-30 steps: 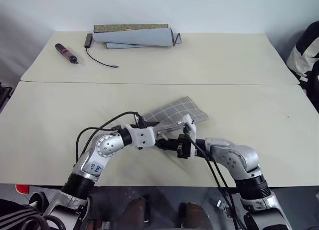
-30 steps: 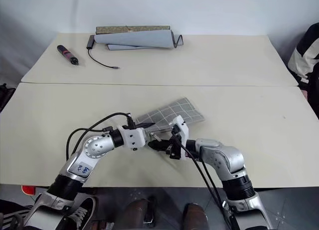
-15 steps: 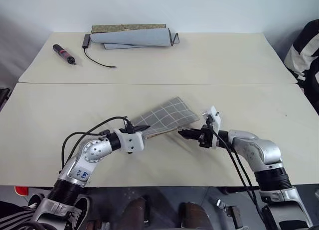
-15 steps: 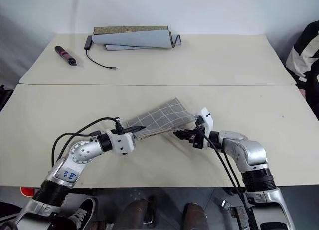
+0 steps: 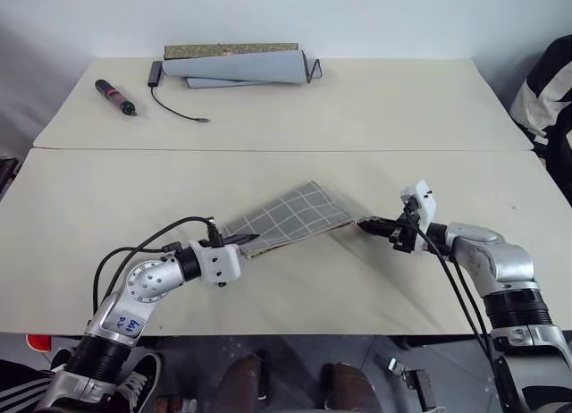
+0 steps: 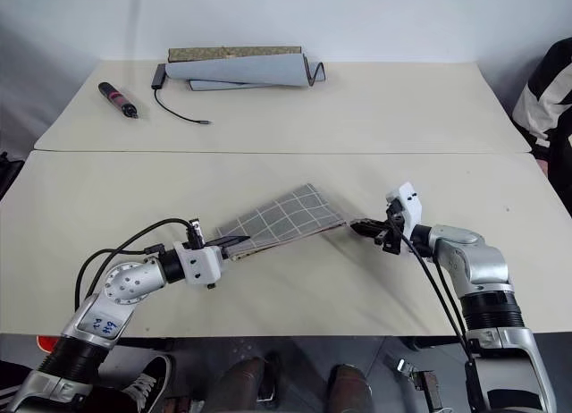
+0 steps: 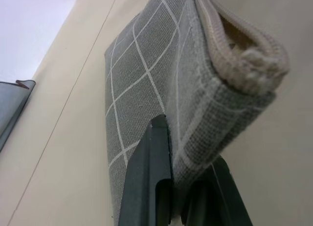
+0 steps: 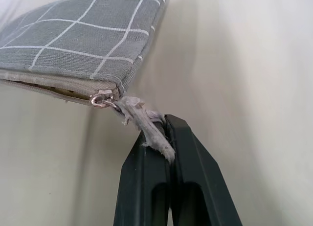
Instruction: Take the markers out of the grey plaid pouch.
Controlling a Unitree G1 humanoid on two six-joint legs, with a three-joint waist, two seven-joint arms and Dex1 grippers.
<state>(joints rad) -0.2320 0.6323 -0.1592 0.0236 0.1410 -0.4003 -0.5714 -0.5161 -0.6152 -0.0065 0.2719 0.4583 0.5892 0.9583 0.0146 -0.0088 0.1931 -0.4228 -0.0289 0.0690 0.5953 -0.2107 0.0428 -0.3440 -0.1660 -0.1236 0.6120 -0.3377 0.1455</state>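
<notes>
My right end effector (image 6: 364, 227) has swung out to the right, dragging the zip pull (image 8: 142, 119) along the pouch (image 5: 290, 218) to its right end. My left end effector (image 5: 248, 240) has drawn a little to the left with the other end of the pouch, which now lies stretched out between them above the surface (image 5: 286, 288).

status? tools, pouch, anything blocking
Left tool shut on pouch end. Right tool shut on zip pull, zip at far end. No markers out yet. Nothing blocking.
</notes>
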